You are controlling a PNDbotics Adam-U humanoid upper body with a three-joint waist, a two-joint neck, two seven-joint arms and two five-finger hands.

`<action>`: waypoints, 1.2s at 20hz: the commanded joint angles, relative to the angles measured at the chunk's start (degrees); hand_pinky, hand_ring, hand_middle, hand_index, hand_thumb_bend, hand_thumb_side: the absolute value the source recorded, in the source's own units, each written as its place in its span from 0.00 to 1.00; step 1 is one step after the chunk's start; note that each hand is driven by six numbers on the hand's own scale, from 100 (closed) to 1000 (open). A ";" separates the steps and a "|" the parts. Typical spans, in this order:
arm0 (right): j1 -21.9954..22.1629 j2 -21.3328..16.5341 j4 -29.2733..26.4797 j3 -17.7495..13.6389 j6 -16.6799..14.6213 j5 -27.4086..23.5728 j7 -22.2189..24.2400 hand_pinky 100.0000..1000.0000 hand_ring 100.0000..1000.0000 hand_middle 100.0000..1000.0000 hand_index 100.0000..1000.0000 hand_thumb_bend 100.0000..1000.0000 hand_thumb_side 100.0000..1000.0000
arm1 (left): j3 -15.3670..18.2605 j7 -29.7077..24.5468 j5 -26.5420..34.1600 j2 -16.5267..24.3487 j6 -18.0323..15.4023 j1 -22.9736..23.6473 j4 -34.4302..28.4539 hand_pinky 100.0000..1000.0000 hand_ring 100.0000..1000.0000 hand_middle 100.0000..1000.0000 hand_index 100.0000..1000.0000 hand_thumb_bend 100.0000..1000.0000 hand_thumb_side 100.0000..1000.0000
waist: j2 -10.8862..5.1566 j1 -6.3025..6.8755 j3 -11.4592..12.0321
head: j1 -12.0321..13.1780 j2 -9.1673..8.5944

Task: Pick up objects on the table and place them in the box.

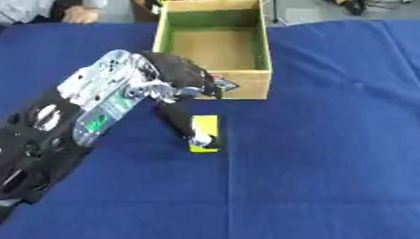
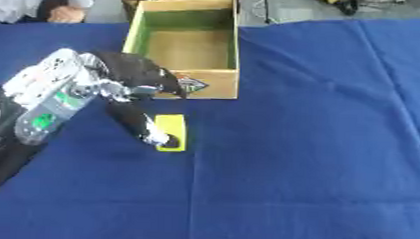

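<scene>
A yellow rectangular block (image 1: 207, 127) lies on the blue tablecloth just in front of the box. The open cardboard box (image 1: 247, 84) with green inner walls stands at the table's far middle and looks empty inside. My left hand (image 1: 182, 79) reaches in from the left, over the near left corner of the box. One finger (image 1: 185, 125) stretches down along the yellow object's left edge, its tip touching the object's near end. The other fingers curl near the box front. My right hand shows in neither view.
The blue cloth (image 1: 334, 161) covers the whole table, with broad room at the right and near side. Beyond the far edge there is a person's hand (image 1: 79, 15) at the upper left and dark items on the floor.
</scene>
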 commanded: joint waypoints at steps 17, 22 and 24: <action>-0.02 -0.51 -0.79 -0.57 0.19 -0.37 0.02 0.63 0.66 0.47 0.69 0.00 0.87 | 1.97 0.12 -1.87 -0.59 0.43 -0.48 5.31 0.64 0.76 0.76 0.95 0.72 0.87 | -0.67 -0.19 -0.44 | 0.23 -0.84; 0.03 -0.37 -0.79 -0.58 0.26 -0.34 0.10 0.63 0.66 0.47 0.69 0.00 0.87 | 2.22 1.29 -2.79 -1.14 0.73 -0.30 6.82 0.61 0.75 0.71 0.92 0.71 0.87 | -0.47 -0.21 -0.58 | 0.24 -0.94; 0.01 -0.33 -0.79 -0.59 0.27 -0.33 0.12 0.63 0.66 0.47 0.69 0.00 0.87 | 2.23 1.83 -3.07 -1.37 0.77 -0.29 7.42 0.61 0.75 0.70 0.92 0.71 0.87 | -0.36 -0.21 -0.64 | 0.27 -0.93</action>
